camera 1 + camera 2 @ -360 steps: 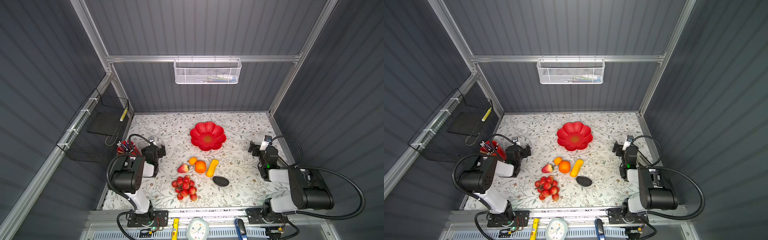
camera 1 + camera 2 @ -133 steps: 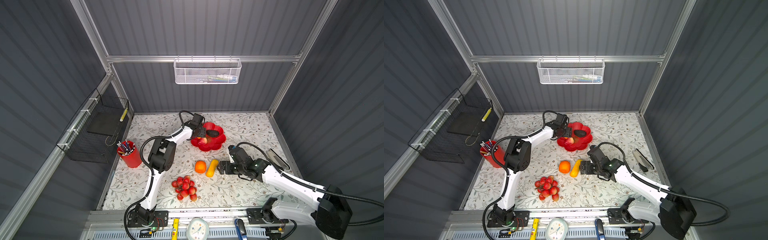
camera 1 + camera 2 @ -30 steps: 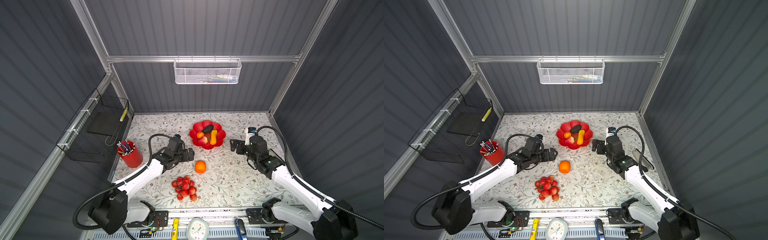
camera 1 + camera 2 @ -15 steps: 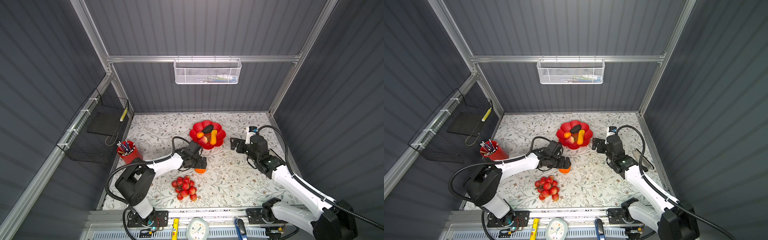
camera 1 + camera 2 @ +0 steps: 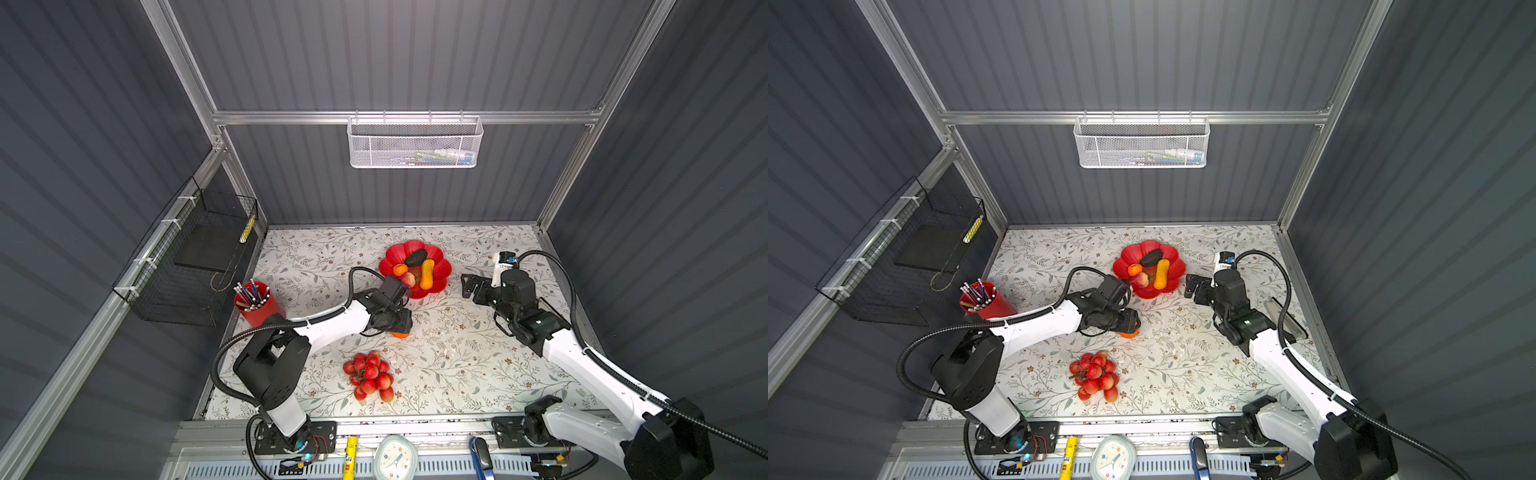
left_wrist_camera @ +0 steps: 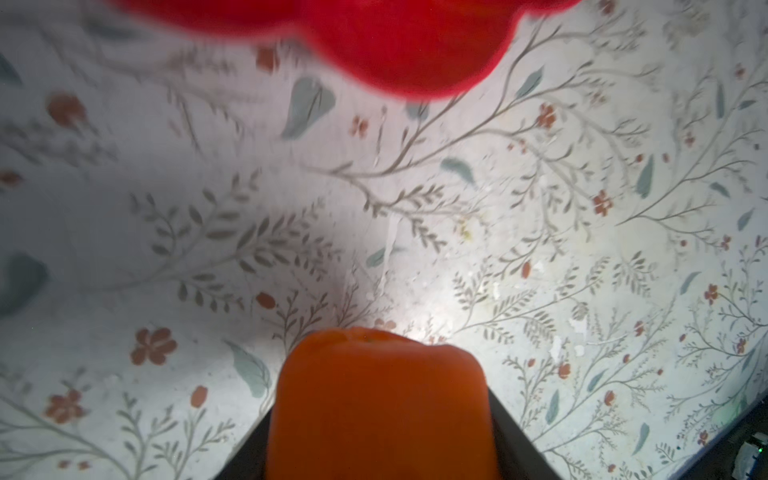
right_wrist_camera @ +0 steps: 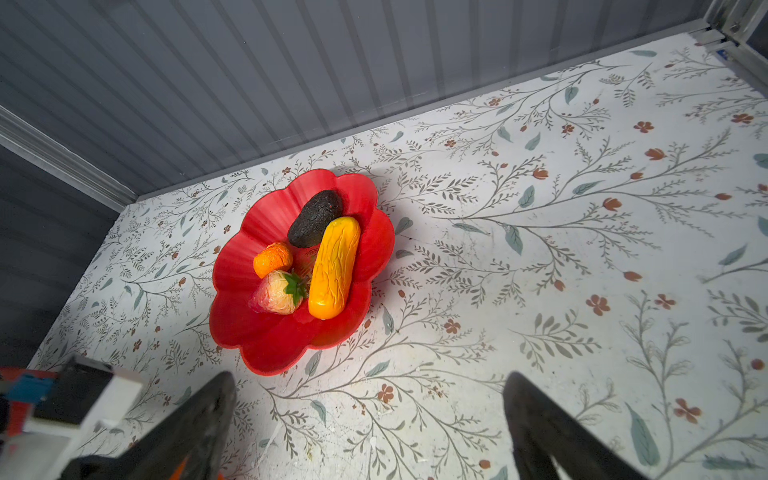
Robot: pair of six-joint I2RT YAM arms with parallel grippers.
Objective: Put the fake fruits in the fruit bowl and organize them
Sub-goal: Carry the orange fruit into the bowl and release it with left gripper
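Observation:
My left gripper [image 5: 398,327] is down at the table's middle, shut on the larger orange [image 5: 400,334], which fills the space between its jaws in the left wrist view [image 6: 380,407]. The red flower-shaped fruit bowl [image 5: 441,258] stands just beyond and holds the dark avocado [image 7: 316,218], the yellow-orange oblong fruit [image 7: 334,268], the small orange [image 7: 273,258] and the strawberry [image 7: 274,297]. The red grape bunch [image 5: 370,376] lies on the table nearer the front. My right gripper [image 5: 469,286] hovers right of the bowl, open and empty [image 7: 370,415].
A red cup of pens [image 5: 257,301] stands at the left table edge below a black wire basket [image 5: 195,262] on the left wall. A white mesh basket [image 5: 415,143] hangs on the back wall. A flat grey item [image 5: 1285,318] lies by the right edge.
My left gripper reached right to the larger orange and closed on it. The right arm has moved forward and up, and is open.

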